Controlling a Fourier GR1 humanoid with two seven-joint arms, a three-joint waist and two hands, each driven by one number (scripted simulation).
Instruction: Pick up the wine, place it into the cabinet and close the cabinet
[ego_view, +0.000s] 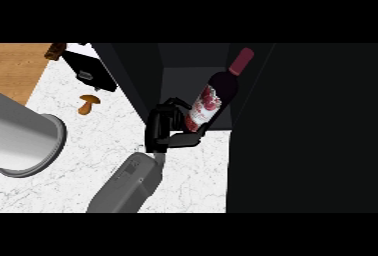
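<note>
White marble counter (88, 145) below, dark cabinet (148, 75) standing open; left hand (166, 127) curls round the wine bottle's (214, 97) base, bottle leaning inside above the fingers. Releasing and closing remain

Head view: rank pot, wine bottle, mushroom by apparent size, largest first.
1. Grey pot, though cut off by the left edge and probably nearer the camera.
2. Wine bottle, leaning in the open cabinet.
3. Brown mushroom, clearly smallest.
</note>
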